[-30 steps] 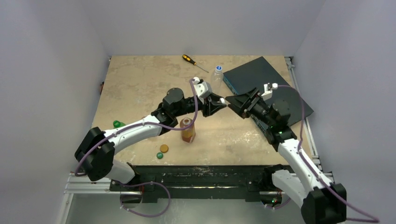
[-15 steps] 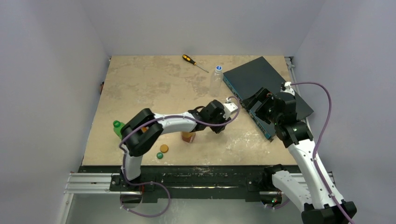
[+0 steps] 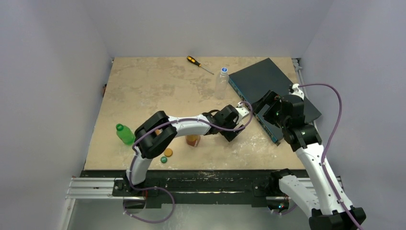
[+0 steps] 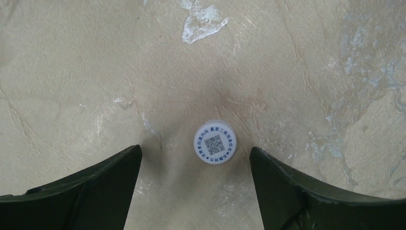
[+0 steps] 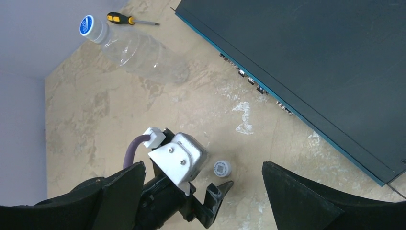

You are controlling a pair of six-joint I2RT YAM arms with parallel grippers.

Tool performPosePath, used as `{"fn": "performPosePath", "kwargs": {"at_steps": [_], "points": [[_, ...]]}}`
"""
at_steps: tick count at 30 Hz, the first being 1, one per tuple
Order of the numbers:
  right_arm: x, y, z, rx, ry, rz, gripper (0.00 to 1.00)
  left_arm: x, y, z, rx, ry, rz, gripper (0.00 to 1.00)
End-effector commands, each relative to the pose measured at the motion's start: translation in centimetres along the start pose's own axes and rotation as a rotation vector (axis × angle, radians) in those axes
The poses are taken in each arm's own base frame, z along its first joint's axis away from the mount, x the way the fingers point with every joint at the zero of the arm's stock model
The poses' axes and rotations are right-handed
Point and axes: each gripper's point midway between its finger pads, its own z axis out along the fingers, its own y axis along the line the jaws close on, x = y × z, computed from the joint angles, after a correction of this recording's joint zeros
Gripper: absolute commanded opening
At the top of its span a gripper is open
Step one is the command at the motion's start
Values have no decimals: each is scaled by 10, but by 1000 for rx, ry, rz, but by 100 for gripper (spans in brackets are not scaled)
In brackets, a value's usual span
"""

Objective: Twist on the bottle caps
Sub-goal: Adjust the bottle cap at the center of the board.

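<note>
**White bottle cap [image 4: 215, 142] on the worktop [image 3: 158, 91] between spread jaws**

The left gripper [image 4: 195, 152] hangs low, jaws spread either side of the cap, not touching it. The right gripper [image 5: 202, 165] hovers above, jaws wide apart. A clear bottle [image 3: 221, 82] stands at the rear. An amber bottle [image 3: 193, 140] shows under the left arm [image 3: 186, 125], and a green bottle [image 3: 125, 133] is at the left. An orange cap [image 3: 168, 152] and a green cap [image 3: 163, 159] lie near the front edge.
</note>
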Motion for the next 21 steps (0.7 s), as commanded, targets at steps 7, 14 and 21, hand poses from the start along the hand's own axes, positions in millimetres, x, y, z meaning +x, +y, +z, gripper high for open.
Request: {"fn": "performPosePath", "kwargs": {"at_steps": [7,14,21], "points": [[-20,12,-9,-23,-47,-64,99,-102,15,-60,-40,-228,-24,100],[-16,20,-1,-47,-1,-108,99,-163,85,-171,-242,-488,-216,100],[10,57,10,-95,62,-237,99,-132,176,-258,-361,-589,-471,100]]}}
